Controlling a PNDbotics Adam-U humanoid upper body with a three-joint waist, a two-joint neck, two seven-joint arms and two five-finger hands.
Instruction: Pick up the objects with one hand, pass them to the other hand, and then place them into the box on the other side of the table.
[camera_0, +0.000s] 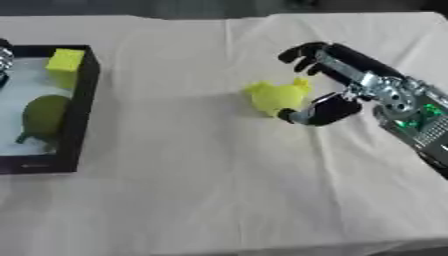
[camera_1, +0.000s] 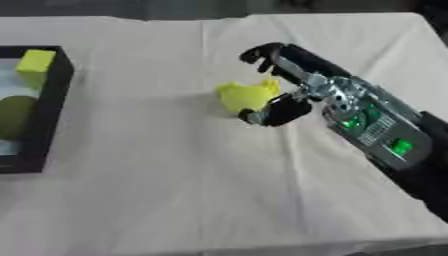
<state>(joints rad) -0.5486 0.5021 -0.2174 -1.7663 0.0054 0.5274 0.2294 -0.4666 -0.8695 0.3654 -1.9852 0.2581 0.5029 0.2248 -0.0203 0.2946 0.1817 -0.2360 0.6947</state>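
A: Where is the thing to be picked up lying?

B: A small yellow toy (camera_0: 278, 96), lumpy and roughly rounded, is sitting on the cloth-covered bench (camera_0: 219, 190), a little to the right of the middle and toward the far half. It is longer from left to right; a small nub is sticking up at about one o'clock on it.

A: And which hand is nearer?

B: The right hand (camera_0: 337, 80), by far. It is reaching in from the right edge, and the toy is lying at about nine o'clock from its palm, showing in the opening between fingers and thumb.

A: Is the hand closing on it?

B: The fingers (camera_0: 300, 54) are reaching over the top of the toy at about twelve o'clock, and the thumb (camera_0: 313, 113) is hovering over its lower right at about five o'clock. The thumb tip is still well above the toy; the fingers are seeming apart from it. I am judging this an open hand approaching, not yet a grasp.

A: And the other hand?

B: The left hand is just showing at the far left edge of the left eye view only.

A: Where is the box?

B: The black box (camera_0: 80, 107) is sitting at the bench's left edge, at nine o'clock from the toy and well apart. It is already holding a yellow block (camera_0: 65, 62) and a green rounded thing (camera_0: 42, 117).
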